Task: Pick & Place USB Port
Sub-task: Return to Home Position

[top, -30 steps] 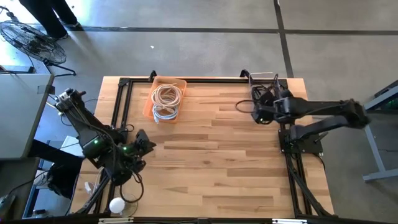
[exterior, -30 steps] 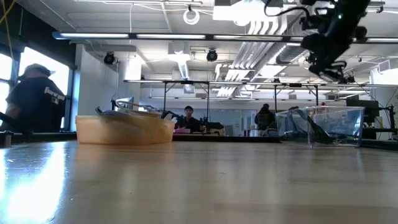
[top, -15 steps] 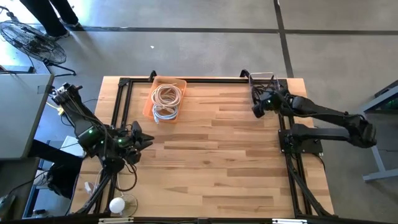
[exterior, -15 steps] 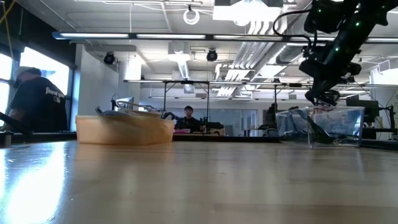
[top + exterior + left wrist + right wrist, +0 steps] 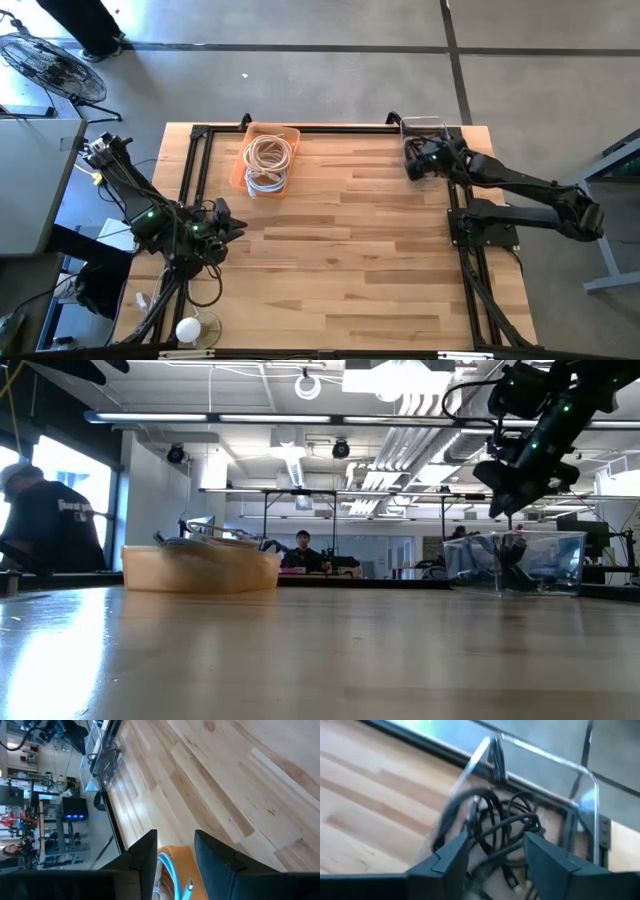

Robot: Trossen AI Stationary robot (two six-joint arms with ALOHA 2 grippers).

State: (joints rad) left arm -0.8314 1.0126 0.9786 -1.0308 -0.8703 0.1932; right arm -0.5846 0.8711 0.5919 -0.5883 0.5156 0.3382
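The left arm (image 5: 180,240) and right arm (image 5: 520,182) are black, jointed, hung with loose black cables (image 5: 125,180), dotted with small green lights (image 5: 150,213), ending in flat, dark, square-tipped fingers (image 5: 145,857).

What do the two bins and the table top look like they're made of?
The orange bin looks like moulded plastic: even colour, dull walls. The transparent bin seems clear hard plastic, perhaps acrylic: the black cables show through it and its edges glint. The table top looks like light wooden planks with a smooth sealed finish: grain shows, and the low view shows a sheen.
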